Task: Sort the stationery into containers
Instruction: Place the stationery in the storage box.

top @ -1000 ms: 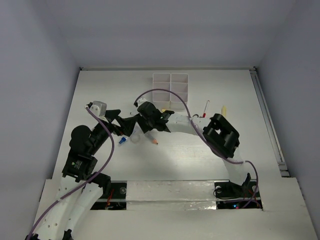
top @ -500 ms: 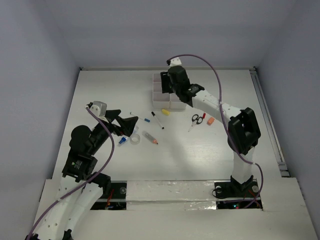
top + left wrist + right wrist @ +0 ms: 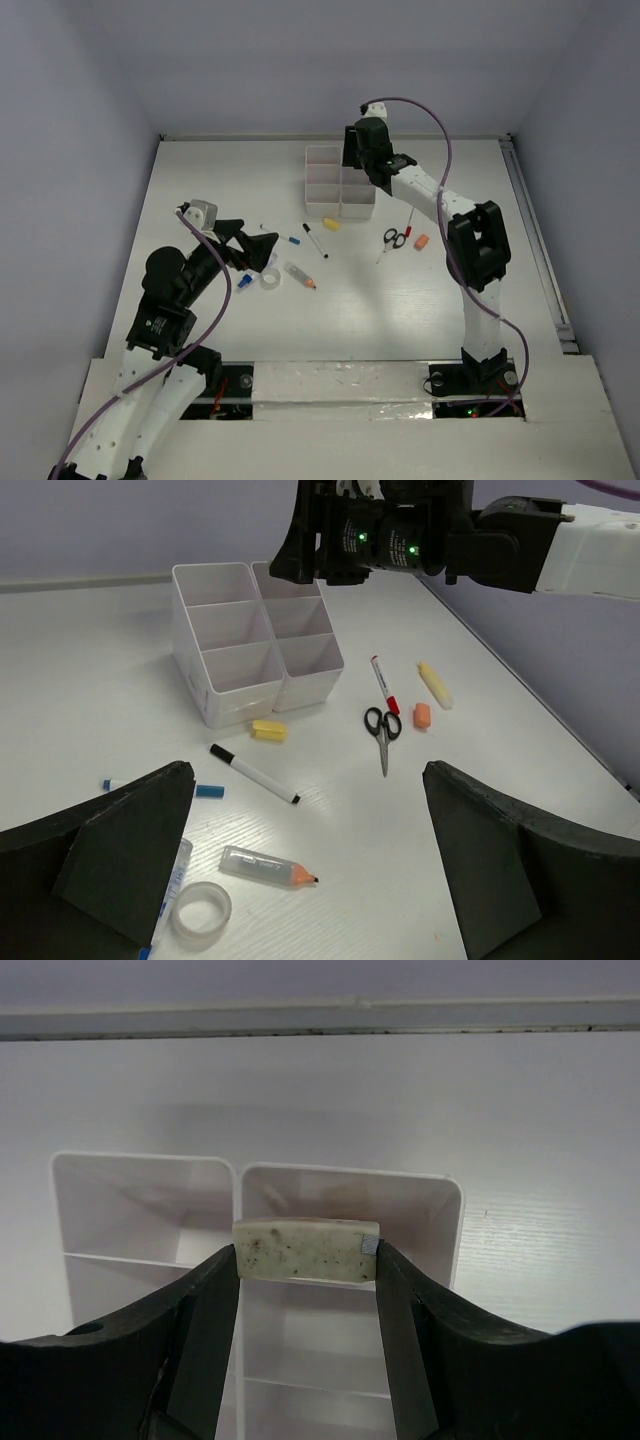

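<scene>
1. While the right jaws grip a pale speckled block (image 3: 306, 1250) by its two ends, they hold it over the right column of the organiser tray (image 3: 243, 692), toward its far end.
2. Left jaws — spread wide, nothing between them — hang on the tray's near side, well apart from it.
3. Just off the tray's near wall: yellow eraser (image 3: 268, 730), black-capped pen (image 3: 254, 774).
4. Right of the tray, on the worktop (image 3: 80, 680): scissors (image 3: 381, 727), red-capped pen (image 3: 382, 685), orange eraser (image 3: 422, 716).
5. Farther from the tray on its near side — tape roll (image 3: 200, 912), orange-tipped tube (image 3: 268, 867).
</scene>
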Tool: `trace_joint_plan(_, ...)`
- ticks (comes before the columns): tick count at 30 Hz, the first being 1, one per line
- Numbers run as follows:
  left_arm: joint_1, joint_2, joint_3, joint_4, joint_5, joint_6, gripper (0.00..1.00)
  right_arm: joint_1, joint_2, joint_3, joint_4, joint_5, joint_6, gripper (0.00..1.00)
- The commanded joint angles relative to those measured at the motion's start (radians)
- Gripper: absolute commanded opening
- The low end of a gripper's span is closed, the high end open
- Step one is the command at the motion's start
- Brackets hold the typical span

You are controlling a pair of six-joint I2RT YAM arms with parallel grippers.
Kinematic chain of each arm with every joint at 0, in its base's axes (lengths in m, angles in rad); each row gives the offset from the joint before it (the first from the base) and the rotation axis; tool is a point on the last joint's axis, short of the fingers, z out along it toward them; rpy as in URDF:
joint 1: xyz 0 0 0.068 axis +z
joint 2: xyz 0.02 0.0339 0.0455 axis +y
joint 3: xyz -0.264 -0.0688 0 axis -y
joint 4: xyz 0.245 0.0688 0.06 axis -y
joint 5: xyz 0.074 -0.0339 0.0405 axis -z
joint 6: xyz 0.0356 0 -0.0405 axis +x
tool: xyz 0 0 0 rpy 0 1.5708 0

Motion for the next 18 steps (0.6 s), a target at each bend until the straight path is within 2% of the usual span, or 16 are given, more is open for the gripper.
trace_joint_plan(1,0.005,0.007,0.030,0.047,0.019,0.008,0.99,-0.016,-0.001,0.057,0.054,0.007,0.027,0.49)
trace_joint_plan(9,0.005,0.011,0.030,0.049,0.022,0.008,0.99,-0.036,0.045,0.091,0.041,-0.001,0.024,0.55)
trace_joint_plan(12,0.005,0.014,0.032,0.050,0.024,0.008,0.99,-0.036,0.050,0.098,0.030,0.004,0.020,0.64)
trace_joint_plan(18,0.005,0.016,0.030,0.052,0.027,0.007,0.99,-0.036,0.038,0.094,0.021,-0.004,0.012,0.73)
